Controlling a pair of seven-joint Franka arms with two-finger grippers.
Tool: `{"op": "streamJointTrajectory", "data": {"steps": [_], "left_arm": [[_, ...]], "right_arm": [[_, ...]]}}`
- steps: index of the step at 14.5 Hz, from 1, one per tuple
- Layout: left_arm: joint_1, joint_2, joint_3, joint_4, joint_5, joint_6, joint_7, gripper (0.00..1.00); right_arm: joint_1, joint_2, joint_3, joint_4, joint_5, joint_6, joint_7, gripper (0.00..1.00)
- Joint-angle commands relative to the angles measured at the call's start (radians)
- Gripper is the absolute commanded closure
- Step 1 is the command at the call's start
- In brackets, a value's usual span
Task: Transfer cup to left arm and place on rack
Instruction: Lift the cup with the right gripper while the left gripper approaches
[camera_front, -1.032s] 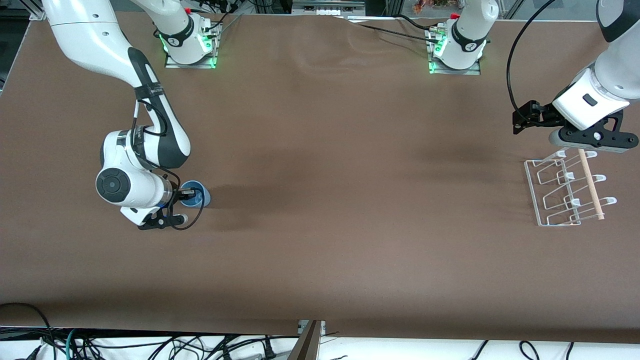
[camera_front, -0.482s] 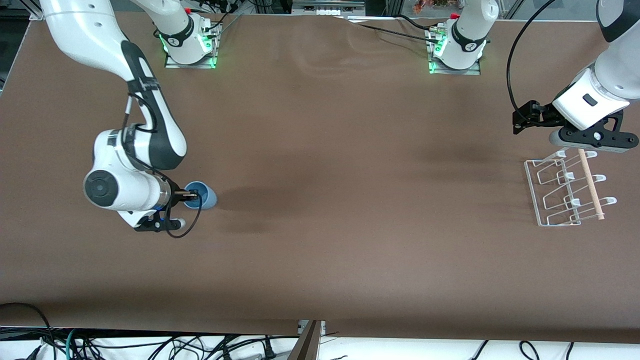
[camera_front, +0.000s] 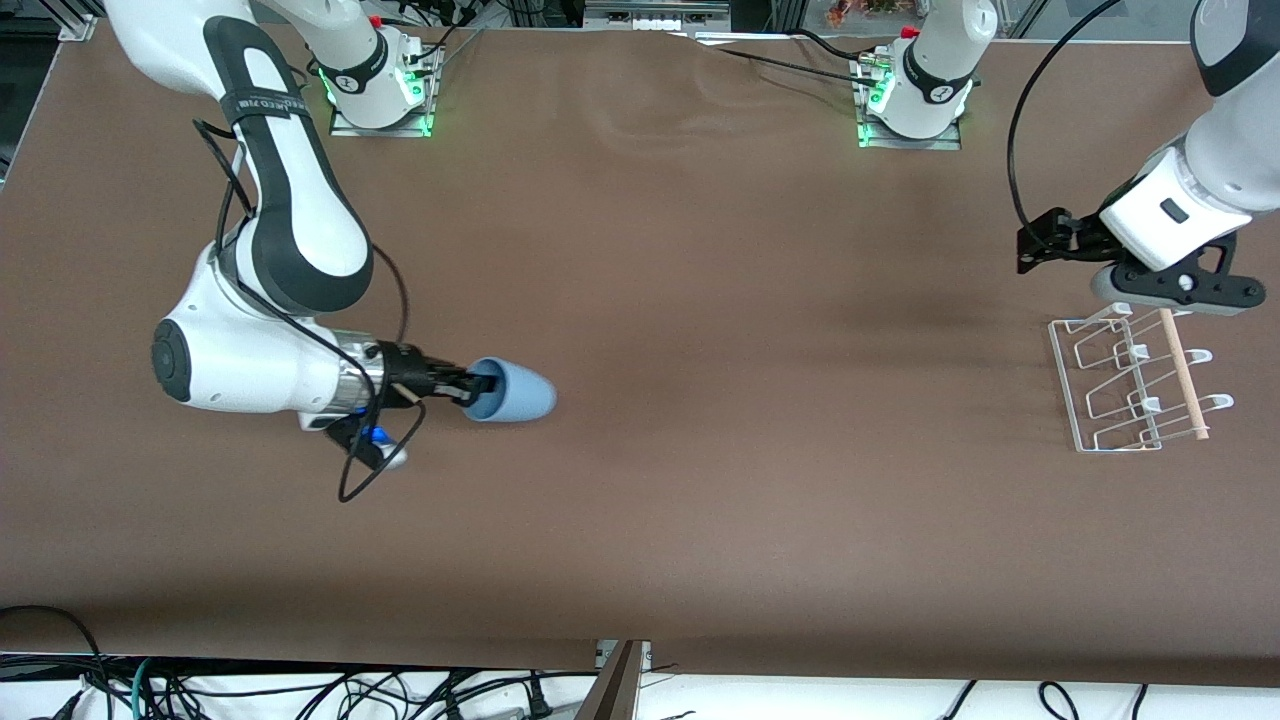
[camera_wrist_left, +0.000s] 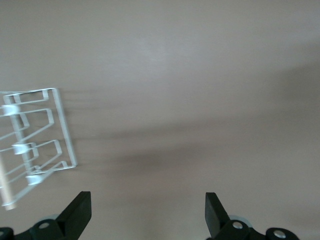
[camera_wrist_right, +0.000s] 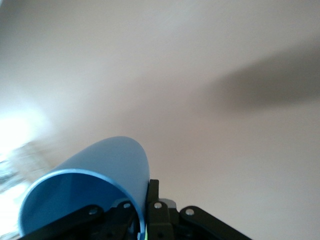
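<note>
Two hands, well apart, with about half the brown surface (camera_front: 700, 300) between them. Right hand (camera_front: 468, 388) pinched on the rim of the cup (camera_front: 512, 391), one finger inside the mouth and one outside, as seen in the right wrist view (camera_wrist_right: 90, 192); cup carried sideways in the air over the right arm's end of the surface, long axis roughly level, closed base pointing toward the left arm's end, open mouth facing back toward the right wrist. Smooth light-blue plastic, tapered, no handle, thin-walled. Left hand (camera_front: 1170, 285) waiting over the farther edge of the rack (camera_front: 1135, 385), fingers spread wide in the left wrist view (camera_wrist_left: 147, 212) and holding nothing. Rack of thin white wire with upright loops, white-tipped prongs and a pale wooden dowel (camera_front: 1182, 372) laid across, resting at the left arm's end. Likely crux of the handover: the base end leads toward the left hand, so a grasp across the tapered body looks open, though slick plastic and taper could let it slip.
</note>
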Motion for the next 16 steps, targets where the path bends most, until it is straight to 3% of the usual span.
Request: {"op": "streamJointTrajectory", "data": {"steps": [1, 4, 6, 8, 10, 16], "left_arm": [[-0.005, 0.074, 0.0, 0.053, -0.118, -0.029, 0.014, 0.0], [-0.005, 0.111, 0.002, 0.056, -0.189, -0.027, 0.22, 0.0], [-0.006, 0.136, 0.0, 0.056, -0.195, -0.026, 0.375, 0.0], [-0.005, 0.151, -0.004, 0.057, -0.286, -0.013, 0.528, 0.0], [-0.004, 0.156, -0.004, 0.057, -0.392, 0.005, 0.664, 0.0], [-0.04, 0.166, -0.078, 0.054, -0.495, 0.117, 0.983, 0.0]], "right_arm": [[0.091, 0.004, 0.0, 0.056, 0.123, 0.053, 0.149, 1.0], [0.173, 0.007, 0.001, 0.134, 0.129, 0.062, 0.358, 1.0], [0.236, 0.007, 0.001, 0.147, 0.13, 0.128, 0.447, 1.0], [0.293, 0.006, 0.02, 0.151, 0.13, 0.215, 0.517, 1.0], [0.329, 0.007, 0.033, 0.168, 0.13, 0.303, 0.562, 1.0], [0.392, 0.015, 0.033, 0.168, 0.129, 0.397, 0.573, 1.0]]}}
